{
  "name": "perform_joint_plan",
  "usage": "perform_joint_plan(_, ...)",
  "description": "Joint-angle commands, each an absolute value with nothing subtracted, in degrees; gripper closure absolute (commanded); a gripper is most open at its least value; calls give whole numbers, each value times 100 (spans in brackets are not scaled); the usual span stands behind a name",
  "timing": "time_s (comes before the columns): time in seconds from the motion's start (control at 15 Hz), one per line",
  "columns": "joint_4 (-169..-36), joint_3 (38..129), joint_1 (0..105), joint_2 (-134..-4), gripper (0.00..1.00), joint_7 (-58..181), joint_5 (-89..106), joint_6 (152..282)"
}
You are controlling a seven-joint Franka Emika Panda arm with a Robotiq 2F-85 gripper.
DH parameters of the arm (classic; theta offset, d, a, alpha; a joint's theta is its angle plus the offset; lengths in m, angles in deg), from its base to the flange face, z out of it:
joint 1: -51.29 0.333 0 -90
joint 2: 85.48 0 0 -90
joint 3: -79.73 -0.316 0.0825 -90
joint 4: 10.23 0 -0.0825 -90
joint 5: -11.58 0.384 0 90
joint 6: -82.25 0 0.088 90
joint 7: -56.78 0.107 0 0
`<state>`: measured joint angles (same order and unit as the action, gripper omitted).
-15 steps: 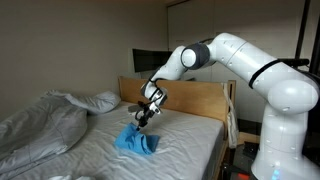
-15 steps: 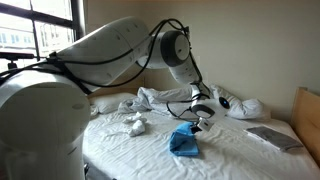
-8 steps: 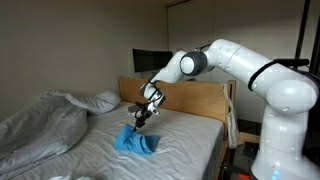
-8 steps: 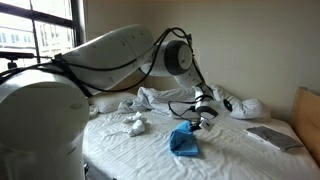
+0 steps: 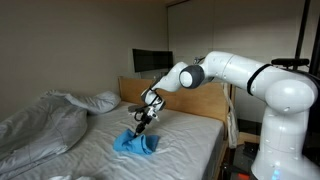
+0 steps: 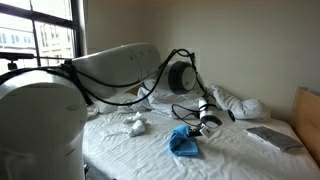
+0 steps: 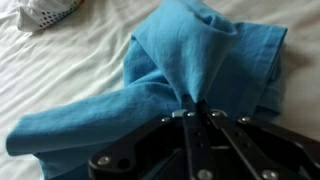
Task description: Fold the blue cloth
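The blue cloth point(image 5: 137, 144) lies bunched on the white bed sheet, with one part pulled up off the bed. In the wrist view the blue cloth point(image 7: 200, 60) fills most of the picture, and a ridge of it runs down into my gripper point(image 7: 197, 104). The jaws are shut on that fold of fabric. In both exterior views my gripper's fingertips are down in the heap, and the cloth point(image 6: 183, 140) rests on the bed around them.
A rumpled grey-white duvet point(image 5: 40, 125) covers one side of the bed, with pillows point(image 6: 240, 104) near it. A wooden headboard point(image 5: 200, 100) stands behind the arm. A small crumpled patterned item point(image 6: 134, 124) lies on the sheet, and a flat grey thing point(image 6: 272, 137) rests near the bed's edge.
The arm has swung lower and the gripper has shifted slightly along the bed, still holding the cloth, whose heap has changed shape a little.
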<state>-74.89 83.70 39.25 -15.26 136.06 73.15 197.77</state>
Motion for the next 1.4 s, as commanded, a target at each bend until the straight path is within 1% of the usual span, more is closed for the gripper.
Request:
perform_joint_plan(0.0, -6588, 8292, 3678, -875, 94, 14277, 7148, 19428)
perform_joint_plan(0.2, -5943, 8369, 3679, -430, 94, 14542, 7202, 19275)
perform_joint_plan(0.33, -5654, 8381, 3709, -271, 97, 14619, 7183, 19242)
perform_joint_plan(0.47, -5462, 8395, 3739, -185, 95, 14604, 7184, 19281)
perform_joint_plan(0.53, -5471, 8215, 3664, -212, 93, 14628, 6968, 19334)
perform_joint_plan(0.73, -5297, 8125, 3635, -140, 93, 14715, 6779, 19392)
perform_joint_plan(0.8, -5257, 8108, 3624, -134, 67, 14755, 6700, 19381)
perform_joint_plan(0.87, -5209, 8095, 3622, -116, 65, 14776, 6655, 19422)
perform_joint_plan(0.93, -5174, 8102, 3627, -103, 60, 14802, 6590, 19471)
perform_joint_plan(1.0, -5162, 8091, 3620, -108, 53, 14821, 6517, 19480)
perform_joint_plan(1.13, -5322, 8302, 3703, -229, 42, 14753, 6690, 19511)
perform_joint_plan(1.33, -5469, 8436, 3687, -341, 22, 14738, 6715, 19724)
